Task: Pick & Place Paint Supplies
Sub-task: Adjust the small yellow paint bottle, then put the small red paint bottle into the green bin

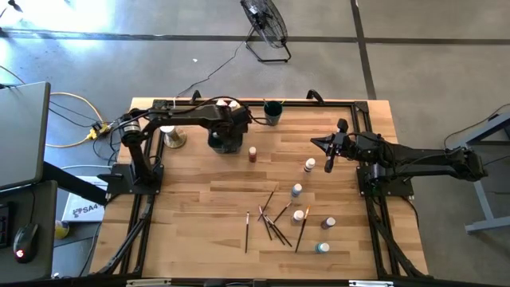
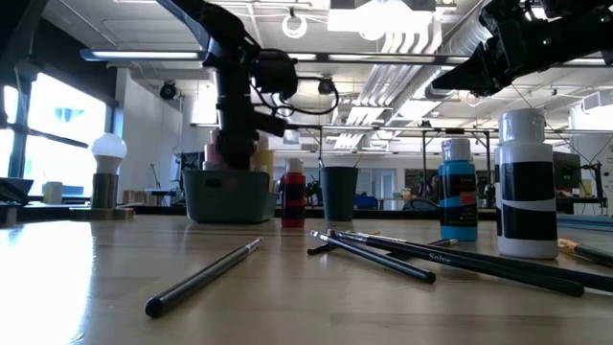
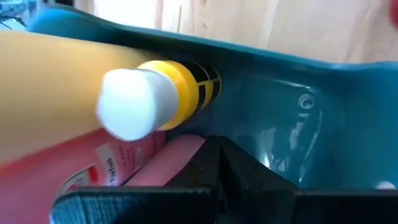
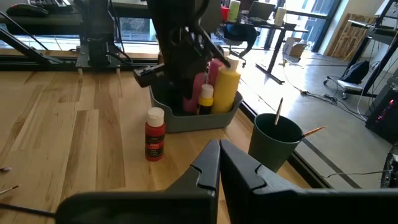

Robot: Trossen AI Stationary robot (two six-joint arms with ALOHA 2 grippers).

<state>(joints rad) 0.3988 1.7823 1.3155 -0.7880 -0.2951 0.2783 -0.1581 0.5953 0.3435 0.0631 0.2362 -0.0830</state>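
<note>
A grey-blue bin (image 4: 200, 119) stands at the table's far left of centre. In it stand a tall yellow squeeze bottle (image 4: 227, 87), a pink bottle (image 3: 118, 171) and a small yellow bottle with a white cap (image 3: 152, 99). My left gripper (image 3: 217, 158) is shut and points down into the bin, right beside the pink bottle. My right gripper (image 4: 219, 155) waits shut at the table's right, above the wood. A red bottle (image 1: 253, 154) stands upright beside the bin. Several small bottles (image 1: 309, 165) and dark-handled brushes (image 1: 271, 219) lie toward the near right. My left gripper's shut fingers (image 3: 249, 174) stand just beside the pink bottle inside the bin, coming from above. Whether they touch it, I cannot tell, since the fingers themselves hide that spot.
A dark cup (image 4: 273, 140) holding brushes stands at the far edge, right of the bin. A white knob on a round tan base (image 1: 173, 137) sits left of the bin. A black frame (image 1: 366, 108) runs along the table's edges. Bare wood lies between bin and brushes.
</note>
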